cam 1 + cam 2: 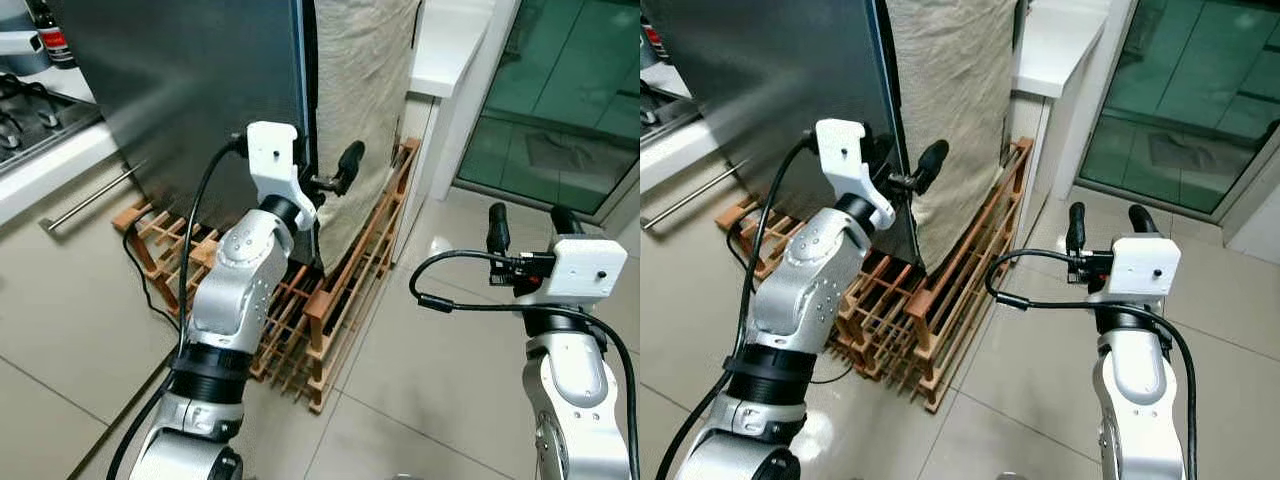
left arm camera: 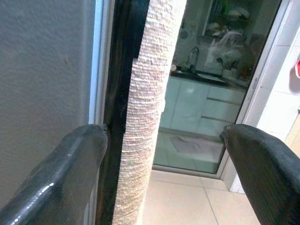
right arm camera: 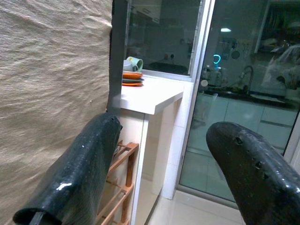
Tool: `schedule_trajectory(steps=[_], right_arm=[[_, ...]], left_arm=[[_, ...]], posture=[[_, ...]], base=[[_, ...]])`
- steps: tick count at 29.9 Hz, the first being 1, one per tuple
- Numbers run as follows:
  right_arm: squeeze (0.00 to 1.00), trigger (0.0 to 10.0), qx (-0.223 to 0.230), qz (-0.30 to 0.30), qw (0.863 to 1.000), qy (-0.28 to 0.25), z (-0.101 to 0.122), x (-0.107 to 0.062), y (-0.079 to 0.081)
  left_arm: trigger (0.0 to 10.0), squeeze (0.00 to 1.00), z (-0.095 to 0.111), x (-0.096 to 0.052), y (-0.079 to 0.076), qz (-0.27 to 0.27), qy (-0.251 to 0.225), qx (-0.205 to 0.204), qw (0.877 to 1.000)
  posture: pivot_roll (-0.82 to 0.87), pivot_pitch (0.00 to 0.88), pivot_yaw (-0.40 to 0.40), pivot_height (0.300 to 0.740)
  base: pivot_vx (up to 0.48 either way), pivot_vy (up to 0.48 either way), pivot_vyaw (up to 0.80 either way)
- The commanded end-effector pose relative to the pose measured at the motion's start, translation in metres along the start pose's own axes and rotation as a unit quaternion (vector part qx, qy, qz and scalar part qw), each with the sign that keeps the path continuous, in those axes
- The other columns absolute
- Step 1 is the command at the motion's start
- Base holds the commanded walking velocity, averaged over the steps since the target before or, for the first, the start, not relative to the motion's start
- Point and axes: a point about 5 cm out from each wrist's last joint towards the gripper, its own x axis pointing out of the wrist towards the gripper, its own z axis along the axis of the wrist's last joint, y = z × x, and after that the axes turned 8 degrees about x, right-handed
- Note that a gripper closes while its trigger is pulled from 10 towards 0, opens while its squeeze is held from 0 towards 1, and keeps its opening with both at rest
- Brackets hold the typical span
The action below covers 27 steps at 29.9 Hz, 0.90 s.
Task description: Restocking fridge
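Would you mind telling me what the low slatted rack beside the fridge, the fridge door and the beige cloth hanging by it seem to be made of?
The reddish-brown slatted rack looks like wood: warm matte bars with square-cut ends. The grey fridge door appears to be brushed metal, given its soft, dull sheen, though a coated finish is possible. The beige hanging cloth seems a coarse woven fabric; the left wrist view shows a ribbed weave.

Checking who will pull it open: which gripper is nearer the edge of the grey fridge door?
Left. The left gripper is open right at the grey fridge door edge, beside the beige cloth. The right gripper is open, well off to the side over the tiled floor.
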Motion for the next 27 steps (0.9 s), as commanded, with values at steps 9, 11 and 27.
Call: schedule_trajectory(steps=[9, 11, 27], right_arm=[[0.00, 10.0, -0.003, -0.003, 1.000, 0.008, -0.001, 0.000, -0.003], [0.00, 10.0, 0.000, -0.003, 1.000, 0.007, -0.001, 0.000, -0.002], [0.00, 10.0, 0.002, -0.006, 1.000, 0.007, -0.004, 0.000, 0.000]], left_arm=[[10.0, 0.00, -0.001, 0.013, -0.012, -0.005, -0.002, -0.010, 1.000], [10.0, 0.00, -0.001, 0.022, -0.019, -0.004, 0.003, -0.009, 1.000], [10.0, 0.00, -0.008, 0.037, -0.049, -0.073, 0.033, -0.081, 0.993]], posture=[[-0.19, 0.000, 0.042, 0.740], [-0.19, 0.000, 0.042, 0.740], [-0.20, 0.000, 0.064, 0.740]], base=[[0.000, 0.000, 0.00], [0.000, 0.000, 0.00], [0.000, 0.000, 0.00]])
